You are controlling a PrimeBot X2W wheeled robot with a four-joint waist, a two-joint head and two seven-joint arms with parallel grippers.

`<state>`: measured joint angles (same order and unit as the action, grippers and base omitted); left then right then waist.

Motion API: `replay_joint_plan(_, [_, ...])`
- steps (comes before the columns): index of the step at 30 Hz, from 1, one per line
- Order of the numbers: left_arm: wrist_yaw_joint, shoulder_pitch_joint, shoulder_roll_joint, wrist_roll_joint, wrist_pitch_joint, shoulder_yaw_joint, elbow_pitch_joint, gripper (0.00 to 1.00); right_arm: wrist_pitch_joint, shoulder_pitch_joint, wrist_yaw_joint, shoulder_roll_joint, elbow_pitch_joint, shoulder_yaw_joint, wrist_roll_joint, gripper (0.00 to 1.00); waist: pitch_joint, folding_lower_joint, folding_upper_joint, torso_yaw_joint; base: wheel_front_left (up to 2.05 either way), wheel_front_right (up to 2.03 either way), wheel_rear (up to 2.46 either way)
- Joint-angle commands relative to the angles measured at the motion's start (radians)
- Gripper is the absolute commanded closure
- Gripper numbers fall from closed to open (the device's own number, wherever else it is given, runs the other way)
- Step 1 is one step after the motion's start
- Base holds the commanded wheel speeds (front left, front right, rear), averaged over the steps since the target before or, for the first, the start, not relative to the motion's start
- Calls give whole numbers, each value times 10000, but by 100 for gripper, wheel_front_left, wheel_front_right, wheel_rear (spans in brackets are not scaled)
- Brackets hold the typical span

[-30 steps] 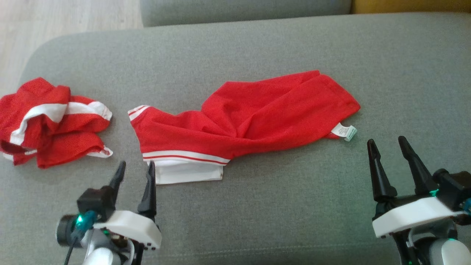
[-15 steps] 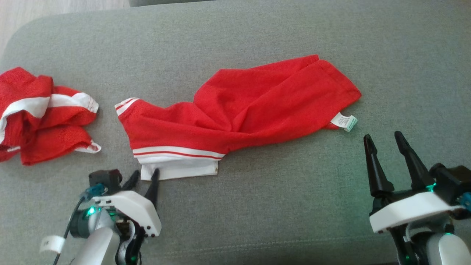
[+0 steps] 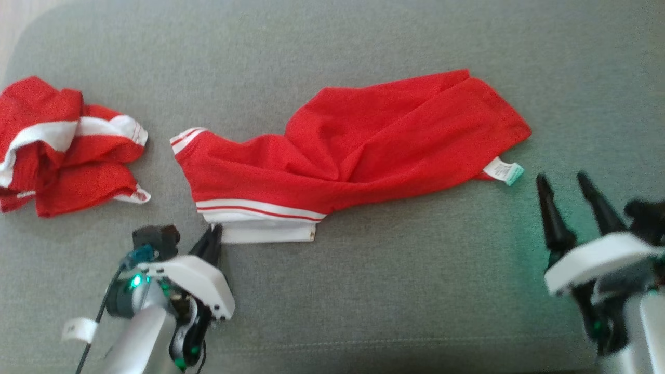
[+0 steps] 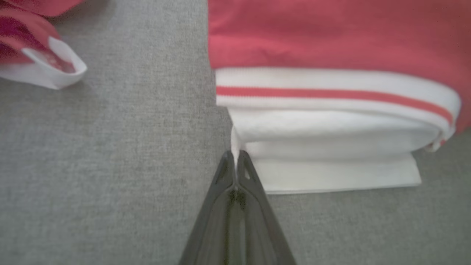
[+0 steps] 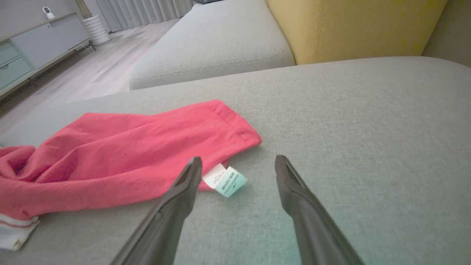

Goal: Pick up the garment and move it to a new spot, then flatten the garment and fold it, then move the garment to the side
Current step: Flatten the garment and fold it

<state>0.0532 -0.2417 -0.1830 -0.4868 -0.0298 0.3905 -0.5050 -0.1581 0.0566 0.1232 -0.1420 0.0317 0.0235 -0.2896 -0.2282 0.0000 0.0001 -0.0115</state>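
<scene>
The garment [image 3: 363, 145] is red with a white striped hem, lying crumpled lengthwise across the grey sofa cushion [image 3: 363, 301]. My left gripper [image 3: 213, 236] is shut at the near-left corner of the white hem. In the left wrist view its fingertips [image 4: 235, 156] pinch the edge of the white fabric [image 4: 331, 173]. My right gripper [image 3: 563, 179] stands open just short of the garment's right end, beside the white and teal label [image 3: 503, 170]. In the right wrist view the label [image 5: 225, 181] lies between the spread fingers [image 5: 238, 162], nothing held.
A second crumpled red and white garment [image 3: 62, 145] lies at the cushion's far left. Beyond the cushion are another grey seat [image 5: 213, 48], a yellow backrest [image 5: 349, 25], wooden floor [image 5: 92, 73] and a low cabinet [image 5: 33, 44].
My left gripper moved down to the white hem corner and went from open to shut on it. The head camera shifted. The right gripper stays open.
</scene>
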Motion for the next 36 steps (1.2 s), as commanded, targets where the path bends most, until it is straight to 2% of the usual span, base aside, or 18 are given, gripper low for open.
replay_joint_plan(1, [111, -473, -138, 90, -108, -283, 140, 100, 57, 693, 75, -296, -9, -78, -163, 0, -288, 0, -1, 129, 0, 0, 0])
replay_joint_plan(9, [80, -999, -2, 240, -302, -76, 424, 100, -219, 2782, 75, -914, 2469, -262, -550, 0, -994, 0, -1, 466, 0, 0, 0])
replay_joint_plan(17, [43, -1213, 52, 264, -604, -14, 597, 100, -406, 3716, 75, -1228, 3974, -837, -840, 0, -1240, 0, -1, 669, 0, 0, 0])
replay_joint_plan(18, [38, -1220, 52, 264, -649, -8, 628, 100, -436, 3766, 75, -1251, 4131, -900, -899, 4, -1242, 0, -1, 688, 0, 0, 0])
replay_joint_plan(19, [40, -1217, 52, 270, -702, -1, 676, 100, -456, 3795, 75, -1273, 4263, -955, -954, 36, -1230, 0, -1, 702, 0, 0, 0])
replay_joint_plan(20, [42, -1202, 51, 261, -762, -8, 732, 100, -446, 3812, 75, -1287, 4352, -1017, -1029, 73, -1214, 0, -1, 707, 0, 0, 0])
replay_joint_plan(21, [34, -1186, 37, 254, -847, -21, 797, 100, -438, 3806, 75, -1294, 4428, -1069, -1126, 100, -1191, 0, -1, 703, 0, 0, 0])
replay_joint_plan(25, [71, -1003, 30, 208, -1520, -189, 1349, 100, 39, 3579, 75, -1359, 4279, -1198, -1430, 100, -946, 0, -1, 707, 0, 0, 0])
replay_joint_plan(28, [214, -789, -83, 269, -1879, -378, 2109, 100, 536, 3222, 75, -1338, 3695, -1067, -1610, 100, -658, 0, -1, 698, 0, 0, 0])
replay_joint_plan(32, [470, -492, -358, 515, -2073, -573, 3636, 100, 896, 2493, 75, -1266, 2286, -683, -1647, 100, -148, 0, -1, 701, 0, 0, 0])
replay_joint_plan(36, [783, -303, -698, 787, -2025, -742, 5397, 100, 600, 1772, 75, -1140, 546, -125, -1477, 100, 414, 0, -1, 590, 0, 0, 0])
